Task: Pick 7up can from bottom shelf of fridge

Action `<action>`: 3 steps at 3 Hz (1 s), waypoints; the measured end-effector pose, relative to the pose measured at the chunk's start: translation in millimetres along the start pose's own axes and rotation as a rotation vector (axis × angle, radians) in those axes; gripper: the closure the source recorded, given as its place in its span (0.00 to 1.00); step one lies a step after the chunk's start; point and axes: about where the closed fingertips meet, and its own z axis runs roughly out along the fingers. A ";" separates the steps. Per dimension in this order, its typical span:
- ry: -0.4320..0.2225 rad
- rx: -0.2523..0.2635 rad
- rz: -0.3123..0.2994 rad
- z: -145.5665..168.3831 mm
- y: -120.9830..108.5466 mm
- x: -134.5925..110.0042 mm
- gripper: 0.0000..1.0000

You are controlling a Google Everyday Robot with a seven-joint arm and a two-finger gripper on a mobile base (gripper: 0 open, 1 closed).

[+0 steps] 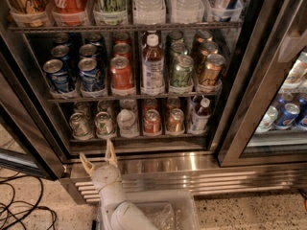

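End effector (99, 159): two pale fingers spread apart, holding nothing, low before the ribbed steel base of the fridge (158, 169). Just above it, toward the left end of the bottom shelf (144, 139), stands the 7up can (104, 123): short, upright, green with pale markings, shiny silver top, behind the thin dark front rail.

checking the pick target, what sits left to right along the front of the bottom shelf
green can, second green can, pale container, red can, orange-bronze can, small bottle; gripper below the green cans, jaws open
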 end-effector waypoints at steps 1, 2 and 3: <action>-0.046 0.035 0.038 9.8 10.4 4.9 0.31; -0.081 0.092 0.047 14.7 14.7 4.7 0.38; -0.097 0.159 -0.047 11.2 0.8 -5.1 0.33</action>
